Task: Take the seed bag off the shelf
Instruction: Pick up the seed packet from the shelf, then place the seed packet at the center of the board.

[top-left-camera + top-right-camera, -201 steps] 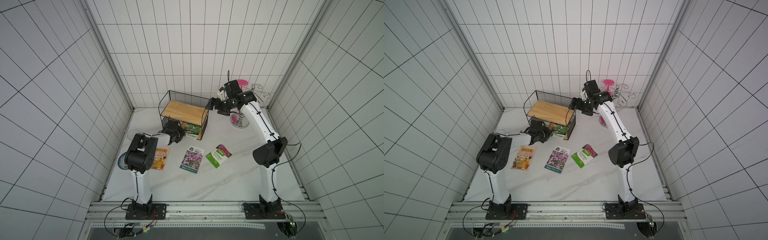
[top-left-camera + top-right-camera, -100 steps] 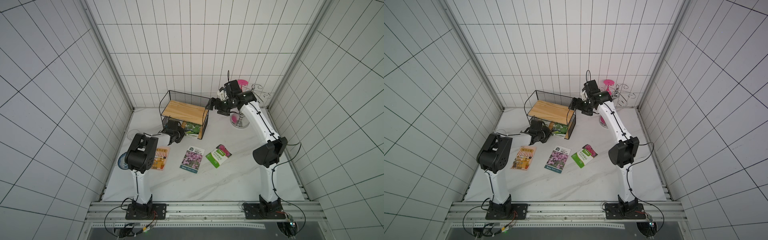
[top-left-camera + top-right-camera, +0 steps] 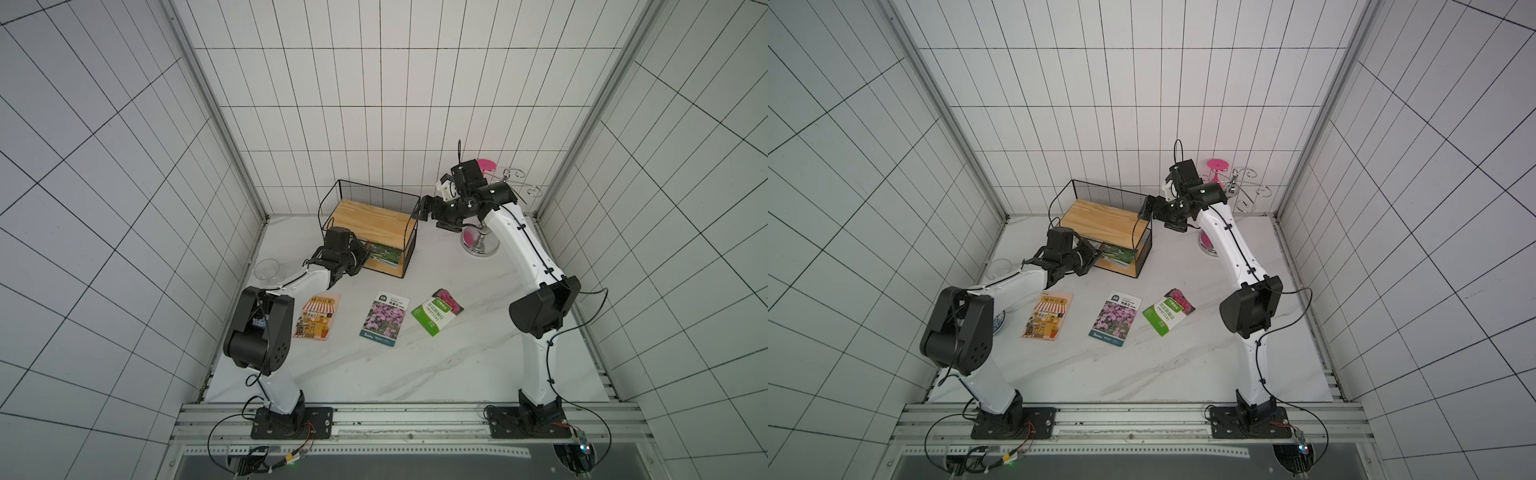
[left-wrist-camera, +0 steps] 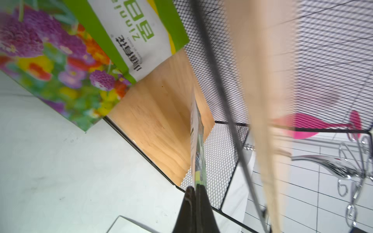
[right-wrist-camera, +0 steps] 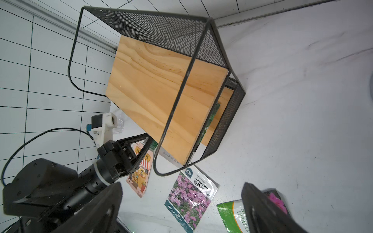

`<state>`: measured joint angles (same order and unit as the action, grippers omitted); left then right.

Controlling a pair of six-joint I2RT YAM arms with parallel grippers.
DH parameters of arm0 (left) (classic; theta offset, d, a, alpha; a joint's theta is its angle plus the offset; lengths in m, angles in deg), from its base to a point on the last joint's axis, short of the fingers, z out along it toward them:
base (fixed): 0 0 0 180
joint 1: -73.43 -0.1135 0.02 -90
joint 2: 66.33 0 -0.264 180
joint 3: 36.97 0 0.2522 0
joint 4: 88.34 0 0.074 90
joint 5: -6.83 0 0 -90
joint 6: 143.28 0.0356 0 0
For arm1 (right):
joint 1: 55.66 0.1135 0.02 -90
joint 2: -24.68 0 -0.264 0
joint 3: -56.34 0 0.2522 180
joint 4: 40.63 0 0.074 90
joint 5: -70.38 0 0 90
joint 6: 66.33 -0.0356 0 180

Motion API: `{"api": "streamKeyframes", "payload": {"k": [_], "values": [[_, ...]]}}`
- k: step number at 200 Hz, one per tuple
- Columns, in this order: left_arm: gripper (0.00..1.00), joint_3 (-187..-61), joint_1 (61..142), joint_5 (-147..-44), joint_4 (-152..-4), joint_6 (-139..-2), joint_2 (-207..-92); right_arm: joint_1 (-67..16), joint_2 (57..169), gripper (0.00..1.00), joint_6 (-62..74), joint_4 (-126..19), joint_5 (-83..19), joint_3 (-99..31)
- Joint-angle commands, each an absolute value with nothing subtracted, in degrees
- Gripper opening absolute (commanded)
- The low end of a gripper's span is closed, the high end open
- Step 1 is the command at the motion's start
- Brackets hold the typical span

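Seed bag (image 4: pixel 196 141) is on the lower tier of the shelf (image 3: pixel 382 195), which stands by the far edge of the desk (image 3: pixel 457 365), left of its middle. The left claw (image 4: pixel 195 190) is clamped on the bag's near end, its tips pressed together with only the thin packet between them. The arm comes in low from the front, probably because the upper board (image 5: pixel 151 80) roofs the lower board (image 4: pixel 161 113) and black mesh (image 5: pixel 161 26) closes the back and both ends. That leaves the open front as the only way in or out. The claw is rolled so its fingers press on the bag's flat faces, which suits a thin, limp packet with nothing else to hold.

In the left wrist view the bag shows edge-on, a sliver running straight away from the claw and about level with the lower board. Whether its far end touches the wood I cannot tell. Its long axis appears to run along the shelf's length, with the free end pointing toward the desk's right edge and the held end toward the left edge. In a top view (image 3: pixel 1116 251) only the part past the upper board shows.

A second flower-printed bag (image 4: pixel 80 60) lies on the same board, overhanging its front.

The right claw (image 5: pixel 182 186) hangs above the shelf's right end with its jaws wide apart and empty. It seems clear of the frame, perhaps ready to steady it.
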<state>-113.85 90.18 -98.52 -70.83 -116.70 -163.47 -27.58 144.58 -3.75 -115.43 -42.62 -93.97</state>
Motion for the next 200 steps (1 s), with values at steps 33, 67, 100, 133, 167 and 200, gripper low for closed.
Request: {"api": "streamKeyframes", "payload": {"k": [33, 67, 100, 133, 167, 200], "values": [[0.00, -105.9, 90.5, -97.7, -61.1, -111.6, -152.0, -28.1, 140.1, 0.97, -2.9, -115.1, -41.6, -91.2], [0.00, -98.7, 89.1, -98.0, -58.8, -111.1, -144.5, -28.1, 139.3, 0.97, -2.8, -115.2, -41.5, -90.5], [0.00, -93.3, 87.7, -97.0, -54.3, -110.0, -137.8, -28.1, 138.4, 0.97, -2.9, -115.0, -41.6, -89.3], [0.00, -87.8, 86.2, -94.3, -50.4, -110.8, -132.2, -28.0, 137.7, 0.97, -3.2, -114.2, -41.8, -87.6], [0.00, -82.7, 85.1, -92.7, -49.4, -112.3, -131.7, -28.0, 137.5, 0.96, -3.5, -113.5, -42.2, -86.7], [0.00, -80.3, 85.0, -93.3, -51.5, -112.6, -134.0, -28.0, 137.2, 0.96, -3.2, -113.5, -42.2, -86.2]]}}
